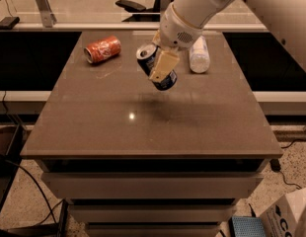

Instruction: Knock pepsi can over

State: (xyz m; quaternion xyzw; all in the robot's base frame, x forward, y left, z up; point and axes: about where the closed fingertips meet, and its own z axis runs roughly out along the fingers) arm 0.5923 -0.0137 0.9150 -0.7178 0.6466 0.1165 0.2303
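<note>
Claw grips the pepsi can above the desk, its top tilted toward ten o'clock, seemingly to topple it.

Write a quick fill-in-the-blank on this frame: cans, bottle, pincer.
1. The pincer is closed on the blue can, which is held ___, not upright.
2. The orange can lies on its ___ near the far left corner of the table.
3. In the camera view, the clear bottle lies to the ___ of the blue can.

Missing words: tilted; side; right.
</note>
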